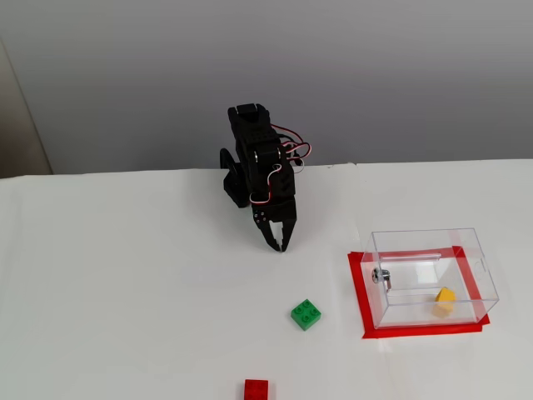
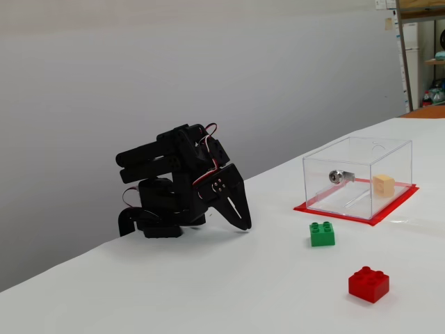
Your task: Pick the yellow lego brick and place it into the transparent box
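Arm folded back on its base in a fixed view from above, gripper pointing down toward the white surface, jaws together and holding nothing. Yellow lego brick already lies inside the transparent box, toward its near right corner, tilted off flat; the box stands on a red taped outline at the right. Green brick sits on the open surface between gripper and box, well apart from both; red brick is at the bottom edge. By these positions the task looks done, so the risks are only in any further move: a reach toward the box would cross near the green brick and could knock it or pick the wrong colour. In a fixed view from the side, the gripper rests with its tip at or just above the surface, jaws closed, arm curled low. Yellow lego brick shows through the clear wall of the transparent box, at the far right end, away from the metal fitting. Green brick stands just in front of the taped outline, red brick nearer the camera. The box looks light; a bump from the arm could slide it off the tape, and I cannot tell whether it has a lid.
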You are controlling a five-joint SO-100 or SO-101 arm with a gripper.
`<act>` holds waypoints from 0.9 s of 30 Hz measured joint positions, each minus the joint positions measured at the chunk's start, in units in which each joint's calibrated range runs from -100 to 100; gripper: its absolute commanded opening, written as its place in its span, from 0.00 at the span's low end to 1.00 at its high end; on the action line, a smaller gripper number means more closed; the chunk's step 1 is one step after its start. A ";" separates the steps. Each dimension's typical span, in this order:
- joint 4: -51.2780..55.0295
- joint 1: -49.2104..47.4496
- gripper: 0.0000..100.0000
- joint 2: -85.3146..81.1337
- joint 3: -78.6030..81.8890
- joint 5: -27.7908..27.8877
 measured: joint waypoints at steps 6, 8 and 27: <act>0.17 0.00 0.02 0.00 0.00 0.00; 0.51 0.00 0.02 0.00 0.00 0.00; 0.60 0.00 0.02 0.00 0.00 0.00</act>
